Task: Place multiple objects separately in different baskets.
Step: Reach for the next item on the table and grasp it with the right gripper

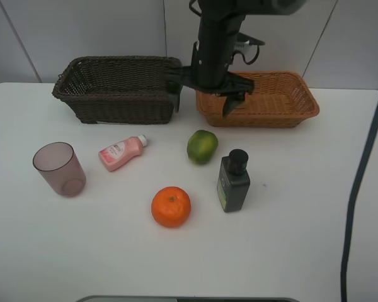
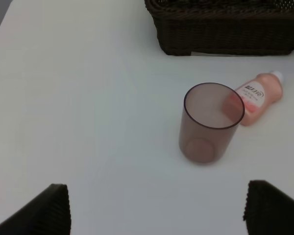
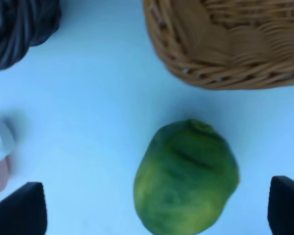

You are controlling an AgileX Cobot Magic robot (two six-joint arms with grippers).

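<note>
Two wicker baskets stood side by side across the upper part of the high view, the dark brown basket [image 1: 116, 94] left of centre and the tan basket [image 1: 264, 100] right of centre, with a narrow gap between them. Five items sat on the white table [image 1: 302, 220] below them in the frame. The mauve cup [image 1: 58, 168] stood upright at the left. The pink bottle [image 1: 121, 152] lay on its side near the cup. The green fruit [image 1: 202, 146] sat near the centre, with the dark bottle [image 1: 234, 181] upright at its lower right. The orange [image 1: 171, 206] sat lowest. The right gripper [image 1: 205, 94] hung over the gap between the baskets, fingers spread wide, gripping nothing. The left gripper [image 2: 157, 210] showed only in its wrist view, fingers wide apart and empty, facing the cup.
</note>
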